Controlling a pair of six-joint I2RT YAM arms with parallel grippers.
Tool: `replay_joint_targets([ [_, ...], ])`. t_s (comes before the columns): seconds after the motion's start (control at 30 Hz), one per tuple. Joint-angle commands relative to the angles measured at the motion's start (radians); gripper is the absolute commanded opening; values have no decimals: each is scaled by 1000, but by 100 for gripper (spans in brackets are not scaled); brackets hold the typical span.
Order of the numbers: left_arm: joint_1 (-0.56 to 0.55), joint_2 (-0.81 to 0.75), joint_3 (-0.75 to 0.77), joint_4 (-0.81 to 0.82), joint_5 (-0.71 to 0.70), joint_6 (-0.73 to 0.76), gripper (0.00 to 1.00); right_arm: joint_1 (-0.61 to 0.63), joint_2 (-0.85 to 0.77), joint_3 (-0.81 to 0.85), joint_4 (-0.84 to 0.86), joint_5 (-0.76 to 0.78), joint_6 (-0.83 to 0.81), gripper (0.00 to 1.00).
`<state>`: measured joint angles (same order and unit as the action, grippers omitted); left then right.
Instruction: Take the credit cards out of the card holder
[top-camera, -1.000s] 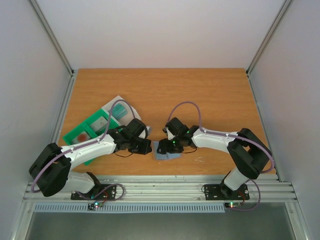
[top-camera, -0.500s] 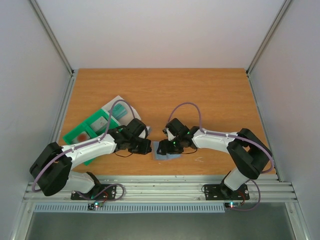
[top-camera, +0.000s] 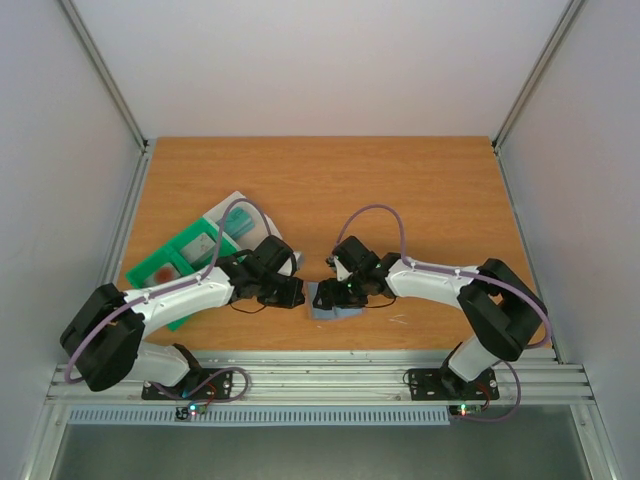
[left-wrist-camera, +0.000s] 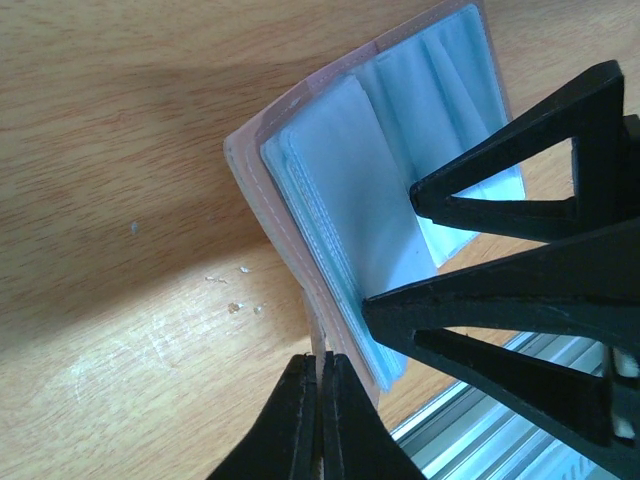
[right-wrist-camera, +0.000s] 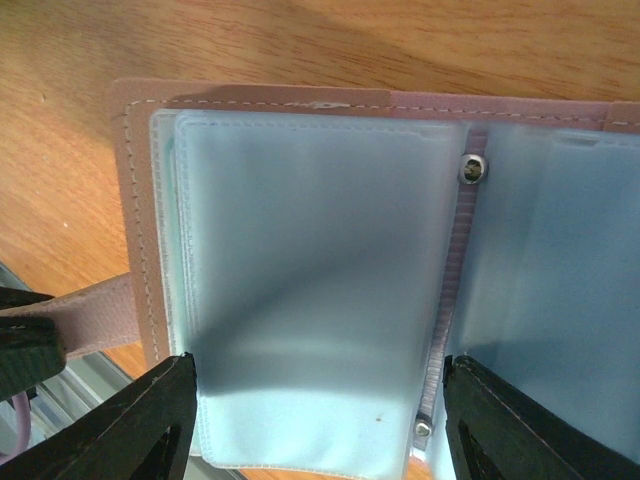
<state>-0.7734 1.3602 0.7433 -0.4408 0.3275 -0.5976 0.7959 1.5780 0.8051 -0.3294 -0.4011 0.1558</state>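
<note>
Pinkish-grey, the card holder (top-camera: 333, 302) lies open at the middle of the table's (top-camera: 400, 180) near edge. Its strap (right-wrist-camera: 95, 305) is pinched tight in the left gripper (left-wrist-camera: 320, 372). The right gripper (right-wrist-camera: 318, 410) gapes wide astride one frosted blue page, holding nothing.

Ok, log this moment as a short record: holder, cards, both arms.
card holder: open like a book, on the table near its front edge
credit cards: none out; whether any sit in the pale blue sleeves, cannot tell
left gripper: jaws shut on the holder's strap
right gripper: jaws open, straddling a sleeve page
green tray: far left, apart from the holder
</note>
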Motion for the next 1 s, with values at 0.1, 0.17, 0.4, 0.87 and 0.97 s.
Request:
replay_joint_targets([
  [0.1, 5, -2, 13, 40, 13, 8, 0, 7, 42, 10, 8, -2, 2, 66],
  [0.17, 4, -5, 7, 42, 12, 4, 0, 7, 51, 9, 7, 8, 1, 63],
  [0.4, 5, -4, 11, 35, 8, 12, 0, 7, 49, 0, -26, 81, -6, 57],
  [0.87, 6, -3, 15, 31, 11, 17, 1, 7, -96, 54, -315, 448, -41, 52],
  [0.97, 5, -4, 15, 29, 11, 17, 0, 8, -149, 58, -341, 453, -38, 51],
])
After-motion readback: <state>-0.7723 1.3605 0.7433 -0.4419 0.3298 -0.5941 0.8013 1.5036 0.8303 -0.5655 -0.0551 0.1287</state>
